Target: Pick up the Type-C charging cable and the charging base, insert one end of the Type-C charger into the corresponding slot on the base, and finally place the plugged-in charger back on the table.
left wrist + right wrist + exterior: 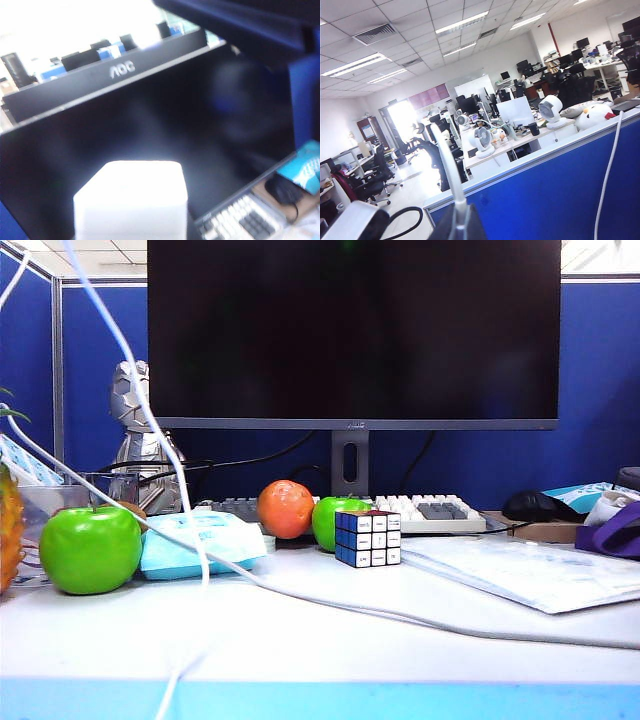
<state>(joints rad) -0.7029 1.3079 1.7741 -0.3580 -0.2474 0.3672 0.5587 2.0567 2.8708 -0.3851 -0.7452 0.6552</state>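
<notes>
The charging base point(131, 200), a glossy white block, hangs in the air before the dark monitor in the left wrist view. It sits where my left gripper's jaws are, and the fingers themselves are hidden below the picture's edge. No slot shows on the faces I see. In the right wrist view my right gripper point(460, 207) is shut on the Type-C charging cable point(447, 160), whose white cord rises from between the dark fingers. In the exterior view the thin cable point(150, 420) hangs from above down to the table point(300, 650). Neither gripper shows there.
On the desk stand a green apple point(90, 548), a light-blue wipes pack point(200, 540), an orange fruit point(285, 508), a puzzle cube point(368, 538) and a plastic sleeve point(530, 575). A thicker grey cord point(400, 618) crosses the desk. Monitor point(350, 330) and keyboard point(420, 510) stand behind.
</notes>
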